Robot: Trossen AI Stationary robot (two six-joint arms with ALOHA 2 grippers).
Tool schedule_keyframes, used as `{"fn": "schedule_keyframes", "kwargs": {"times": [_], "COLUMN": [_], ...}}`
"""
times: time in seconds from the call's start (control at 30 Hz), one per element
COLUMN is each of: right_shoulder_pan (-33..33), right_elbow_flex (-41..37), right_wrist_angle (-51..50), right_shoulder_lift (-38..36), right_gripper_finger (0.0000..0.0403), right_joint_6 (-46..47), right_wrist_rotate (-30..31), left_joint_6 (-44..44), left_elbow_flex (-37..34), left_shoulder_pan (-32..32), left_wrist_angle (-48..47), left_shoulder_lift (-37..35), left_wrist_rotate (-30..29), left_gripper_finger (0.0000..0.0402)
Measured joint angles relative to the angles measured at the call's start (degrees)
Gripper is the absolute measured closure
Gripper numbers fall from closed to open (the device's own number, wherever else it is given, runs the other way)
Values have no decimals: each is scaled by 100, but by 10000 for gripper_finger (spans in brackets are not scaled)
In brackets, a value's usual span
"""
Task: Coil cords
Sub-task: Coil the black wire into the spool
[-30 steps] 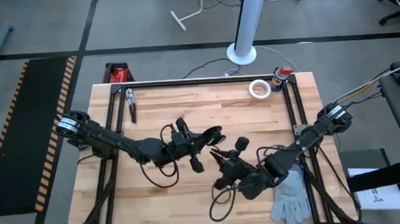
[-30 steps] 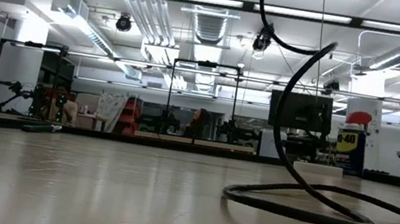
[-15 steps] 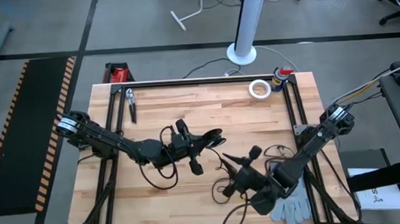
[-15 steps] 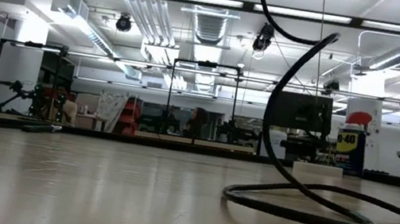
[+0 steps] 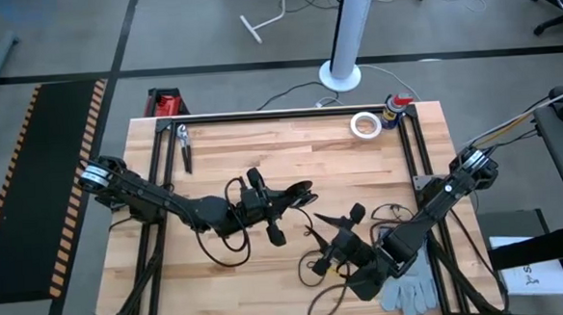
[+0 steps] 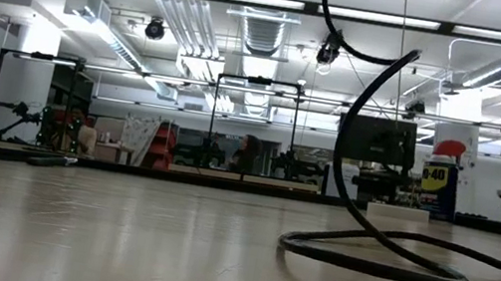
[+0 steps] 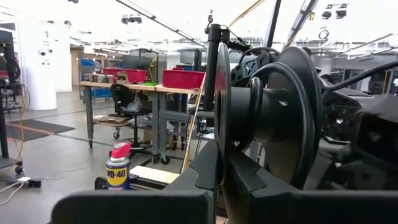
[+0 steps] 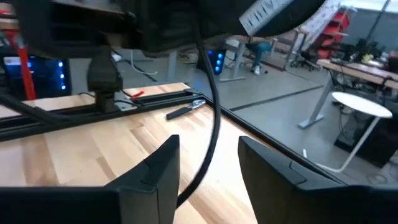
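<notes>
The thin black cord (image 5: 312,235) lies in loose loops on the wooden table between my two grippers. In the low view it rests as a flat loop (image 6: 374,262) and rises out of the picture's top. My left gripper (image 5: 302,189) is at mid-table, shut, with the cord leading away from it. My right gripper (image 5: 320,265), nearer the front edge, is open. Its fingers (image 8: 152,177) stand on either side of a hanging stretch of cord (image 8: 210,134); whether they touch it, I cannot tell. My left gripper is shut on the rim of a black spool that the cord is wound on, fingers level and pointing toward the table's right. The left wrist view shows the place of contact. From there the cord droops slack onto the table.
A white tape roll (image 5: 364,124) and a spray can (image 5: 395,105) stand at the far right. Pliers (image 5: 182,144) lie far left, by a red object (image 5: 166,104) past the edge. A grey glove (image 5: 414,282) lies at the near right, under the right arm.
My right gripper has drawn back from beside the left gripper toward the table's near edge and slightly right, then held there. The cord's upright stretch has swayed a little in the low view, while its loop on the table stayed put.
</notes>
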Motion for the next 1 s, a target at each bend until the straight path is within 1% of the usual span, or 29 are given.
{"fn": "schedule_keyframes", "kwargs": {"times": [0.17, 0.33, 0.4, 0.47, 0.63, 0.67, 0.9, 1.0], "right_shoulder_pan": [-120, -236, -230, -219, -283, -283, -254, -245], "right_elbow_flex": [-87, -324, -384, -422, -522, -543, -602, -605], "right_wrist_angle": [-74, -60, -64, -52, -61, -60, -105, -397], "right_shoulder_lift": [0, 0, 0, 2, 2, 2, -46, -198], "right_gripper_finger": [238, 247, 260, 284, 380, 390, 401, 402], "right_joint_6": [125, 356, 408, 407, 374, 358, 234, 226], "right_wrist_rotate": [-276, -322, -323, -320, -288, -278, -264, -166], "left_joint_6": [57, 68, 106, 106, 104, 104, 106, 51], "left_elbow_flex": [0, 0, 0, 0, 0, 0, 0, 0], "left_shoulder_pan": [-5, -22, -28, -29, -44, -49, -49, -71], "left_wrist_angle": [24, 24, 24, 25, 31, 31, -92, -243], "left_shoulder_lift": [0, 0, 0, 0, 0, 0, 0, 0], "left_wrist_rotate": [0, 2, 4, 3, 4, 4, 8, 10], "left_gripper_finger": [402, 402, 402, 402, 402, 401, 402, 402]}}
